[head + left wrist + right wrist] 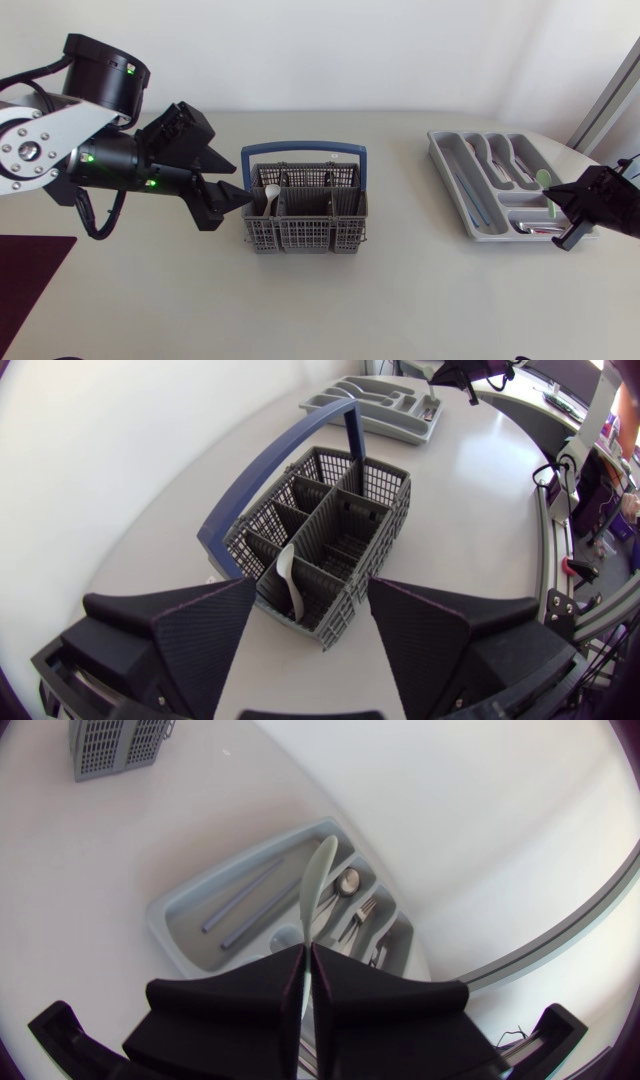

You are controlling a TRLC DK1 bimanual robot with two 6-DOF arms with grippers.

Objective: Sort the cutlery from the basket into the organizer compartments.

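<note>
White table (pixel 400 300); at frame right, right gripper (pixel 306 960) grips a green spoon (pixel 320 870) above the organizer (pixel 437 152), lowering probably next; left gripper (pixel 240 200) wide beside basket (pixel 300 238).

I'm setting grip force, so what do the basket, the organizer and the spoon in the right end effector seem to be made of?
The basket looks like matte grey moulded plastic, judging by its fine lattice walls. The organizer looks like light grey plastic with a slight sheen and rounded moulded dividers. The spoon in the right end effector is probably plastic: it is pale green and opaque, with no metallic glint.
</note>
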